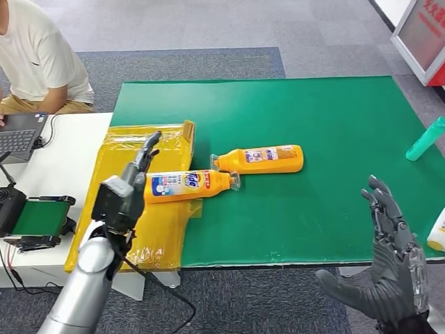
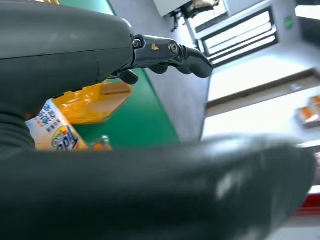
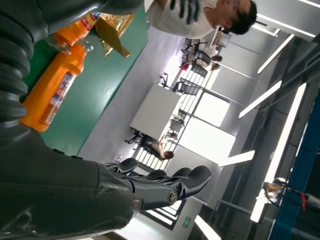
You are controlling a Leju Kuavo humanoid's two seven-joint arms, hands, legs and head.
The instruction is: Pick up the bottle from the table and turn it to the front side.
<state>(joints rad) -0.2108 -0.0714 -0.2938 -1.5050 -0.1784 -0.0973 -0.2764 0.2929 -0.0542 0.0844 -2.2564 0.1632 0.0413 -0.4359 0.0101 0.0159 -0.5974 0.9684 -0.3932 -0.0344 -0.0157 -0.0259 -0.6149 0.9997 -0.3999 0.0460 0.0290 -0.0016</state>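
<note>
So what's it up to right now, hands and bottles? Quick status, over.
Left robot hand open, raised above near orange bottle, not gripping. Right robot hand open, raised at table edge. Second orange bottle lies cap-to-cap beside it.

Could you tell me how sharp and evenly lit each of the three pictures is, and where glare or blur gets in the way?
Head view: evenly lit and sharp, with the label readable on the nearer bottle by the left hand. Left wrist view: the windows are blown out, and the close thumb is a soft blur. Right wrist view: bright ceiling lights glare, the right hand looks dark, and the far bottle is fairly sharp.
</note>
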